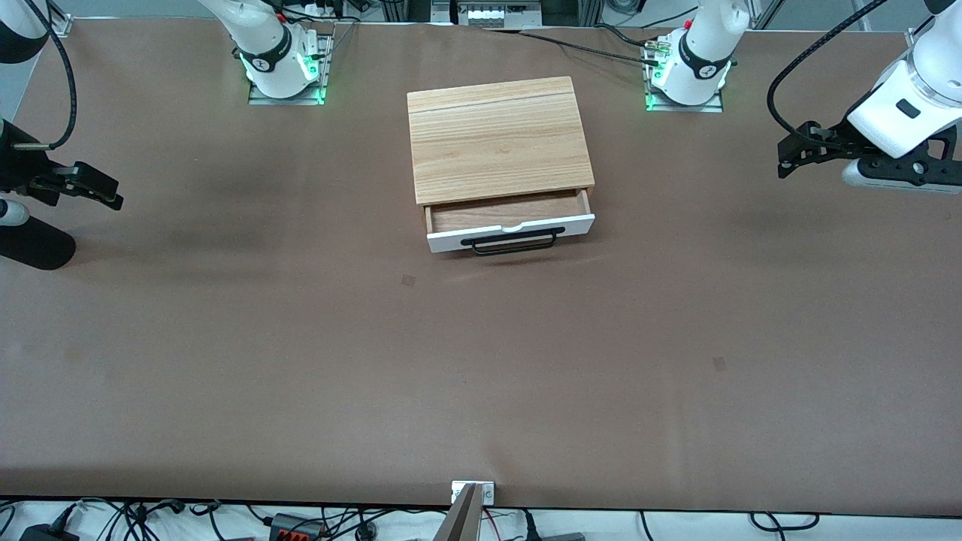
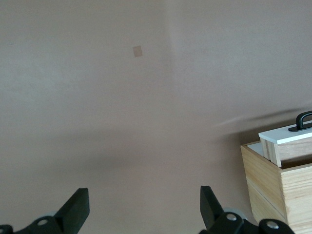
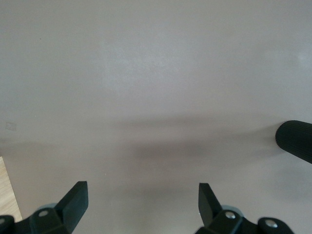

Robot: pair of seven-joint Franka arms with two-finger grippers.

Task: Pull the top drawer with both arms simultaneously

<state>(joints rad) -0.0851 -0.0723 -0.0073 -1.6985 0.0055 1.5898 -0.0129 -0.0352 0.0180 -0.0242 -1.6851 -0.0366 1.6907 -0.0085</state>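
A light wood-grain cabinet box [image 1: 499, 137] sits on the brown table [image 1: 481, 361], midway between the two arms' bases and close to the base edge of the table. Its shallow top drawer [image 1: 511, 222], with a white front panel, a wide black bar handle [image 1: 514, 242] and a brown wooden inside, stands pulled partly out toward the front camera. A strip of the inside shows between the box's front edge and the white panel. The small notch on the panel's top edge sits just above the middle of the handle. The drawer front runs slightly askew, its corner toward the left arm's end a little higher in the front view than the other.

The left gripper [image 1: 791, 150] hangs over the table's left-arm end, well apart from the box, with its fingers spread wide and nothing between them. In the left wrist view its black fingertips [image 2: 78, 204] stand far apart over bare table, with the box corner [image 2: 273, 187] and the white drawer front [image 2: 287, 136] off to one side.

The right gripper [image 1: 98, 188] hangs over the right-arm end of the table, also well apart from the box, and its fingers [image 3: 75, 197] are likewise spread with nothing held.

Wide bare table lies between each gripper and the box, and a broad open stretch runs from the drawer front to the table edge nearest the front camera.
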